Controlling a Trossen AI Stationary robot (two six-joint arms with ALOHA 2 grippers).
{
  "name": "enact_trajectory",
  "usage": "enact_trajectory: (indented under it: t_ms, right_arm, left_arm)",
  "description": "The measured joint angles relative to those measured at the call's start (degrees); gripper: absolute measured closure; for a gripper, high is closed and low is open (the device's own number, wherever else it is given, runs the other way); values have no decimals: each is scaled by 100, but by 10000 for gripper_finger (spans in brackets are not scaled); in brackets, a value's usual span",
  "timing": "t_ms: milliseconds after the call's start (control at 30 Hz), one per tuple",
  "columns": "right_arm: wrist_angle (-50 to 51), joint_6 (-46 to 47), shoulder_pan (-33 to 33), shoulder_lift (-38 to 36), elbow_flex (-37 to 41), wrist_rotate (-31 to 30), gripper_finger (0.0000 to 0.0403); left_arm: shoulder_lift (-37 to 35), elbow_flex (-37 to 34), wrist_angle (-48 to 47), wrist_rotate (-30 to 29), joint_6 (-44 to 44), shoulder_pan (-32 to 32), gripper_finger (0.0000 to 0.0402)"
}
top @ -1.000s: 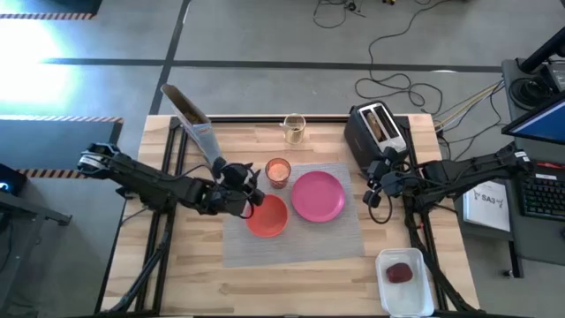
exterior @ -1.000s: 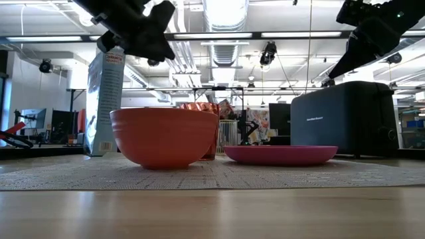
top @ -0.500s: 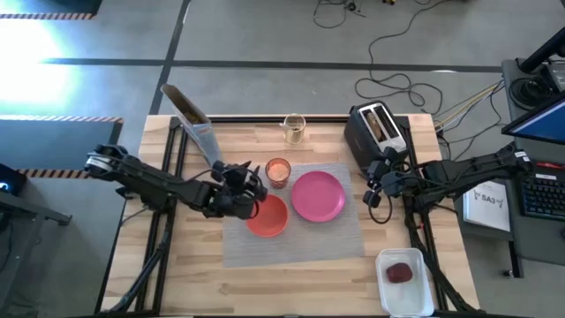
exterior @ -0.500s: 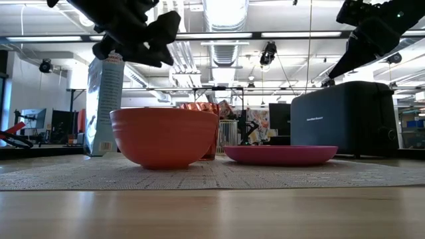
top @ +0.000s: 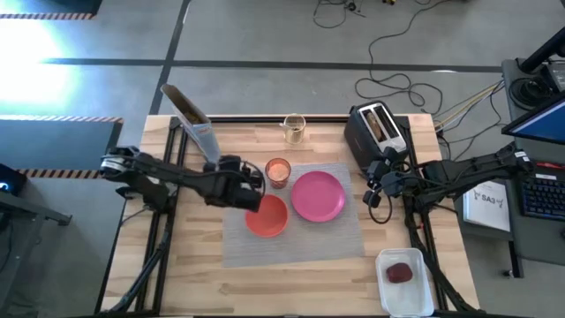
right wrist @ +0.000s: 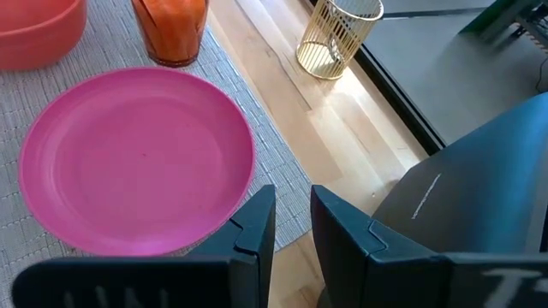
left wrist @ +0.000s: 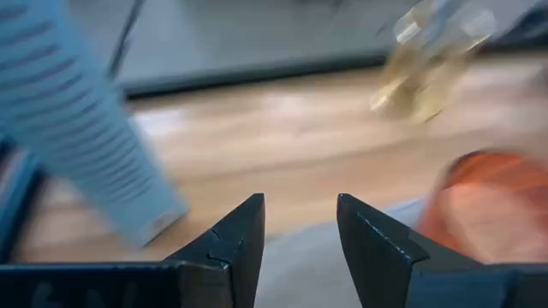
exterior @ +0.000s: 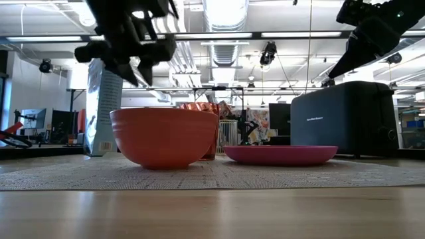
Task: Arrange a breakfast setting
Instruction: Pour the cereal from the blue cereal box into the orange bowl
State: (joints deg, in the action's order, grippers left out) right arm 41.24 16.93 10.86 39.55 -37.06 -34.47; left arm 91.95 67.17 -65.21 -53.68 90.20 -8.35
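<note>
The grey woven placemat (top: 296, 234) lies mid-table. On it stand the red-orange bowl (top: 267, 217), the pink plate (top: 318, 196) and the orange cup (top: 277, 171). A brown toast slice (top: 378, 124) stands in the black toaster (top: 371, 137). A dark-red item (top: 399, 273) lies in a white tray (top: 404, 287). A spoon stands in the gold wire holder. My left gripper (top: 245, 178) is open and empty above the placemat's far-left corner, beside the bowl and cup (left wrist: 488, 201). My right gripper (top: 378, 184) hovers between plate and toaster, its fingers (right wrist: 257, 224) a narrow gap apart, empty.
A tall cereal box (top: 192, 119) stands at the far left and shows blue in the left wrist view (left wrist: 77, 128). A gold wire holder (top: 293, 129) stands at the far edge. Bare wood lies at the near left (top: 194, 274).
My left gripper has drawn away from the bowl's rim toward the table's far edge and has turned about. The bowl stays where it was on the placemat.
</note>
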Motion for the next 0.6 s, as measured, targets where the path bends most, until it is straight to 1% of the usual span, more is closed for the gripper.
enact_trajectory:
  t_ms: [67,133,200,300,400,533,600]
  right_arm:
    - [1,-2,0,0,0,1,335]
    - [0,-2,0,0,0,1,335]
    - [1,0,1,0,0,1,335]
    - [0,0,-1,0,0,1,335]
    - [0,0,0,0,0,1,335]
    - [1,-2,2,0,0,1,335]
    - [-1,-1,1,0,0,1,335]
  left_arm:
    - [280,387,-709,501,201,185,270]
    - [632,732,-1345,815,544,342,270]
    - [971,992,-1841,862,1015,433,270]
    - [1460,1202,-2443,646,1905,449,270]
    - [1781,1090,-2439,459,2948,441,270]
    - [2062,882,-2481,707,4318,482,270]
    - [2155,763,-2473,828,4680,475,270]
